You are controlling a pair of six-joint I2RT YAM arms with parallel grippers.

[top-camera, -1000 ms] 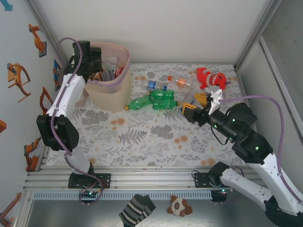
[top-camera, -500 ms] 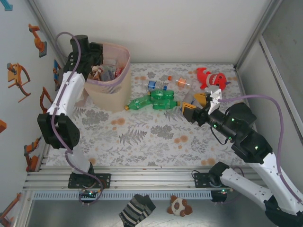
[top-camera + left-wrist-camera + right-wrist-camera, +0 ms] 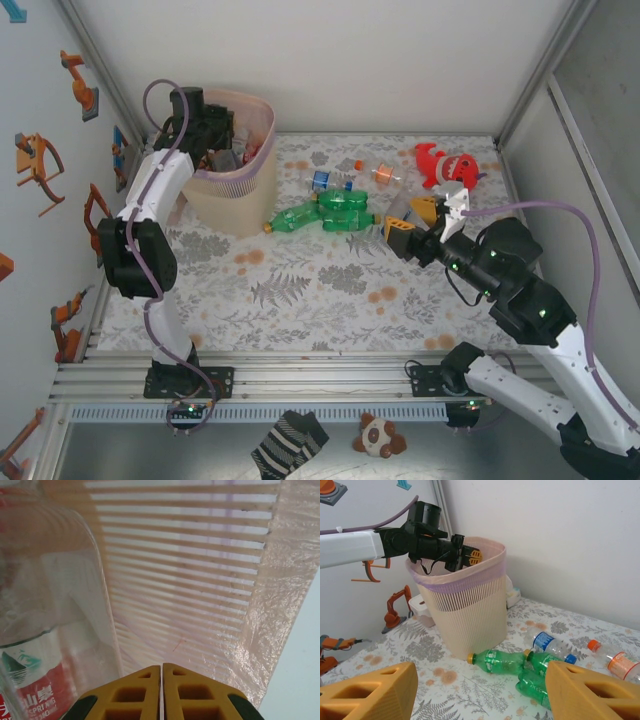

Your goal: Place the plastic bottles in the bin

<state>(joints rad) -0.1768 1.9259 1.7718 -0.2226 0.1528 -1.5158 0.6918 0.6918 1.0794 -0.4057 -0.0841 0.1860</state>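
Pink-and-beige plastic bin [image 3: 238, 200] is standing at the far left of the table [image 3: 300, 290]. Your left gripper [image 3: 161, 672] is reaching in over its rim, fingers [image 3: 130, 696] pressed flat together and gripping nothing. A clear bottle with a red label [image 3: 45, 630] is sitting just beside them, against the ribbed wall. Your right gripper [image 3: 412, 220] is hovering over the table's right side, jaws spread and empty. Green bottles [image 3: 345, 207] are lying clustered near the bin, with a blue-labelled bottle [image 3: 328, 180] and an orange-capped bottle [image 3: 382, 176] just behind them. A red plush toy [image 3: 447, 165] is lying at the far right.
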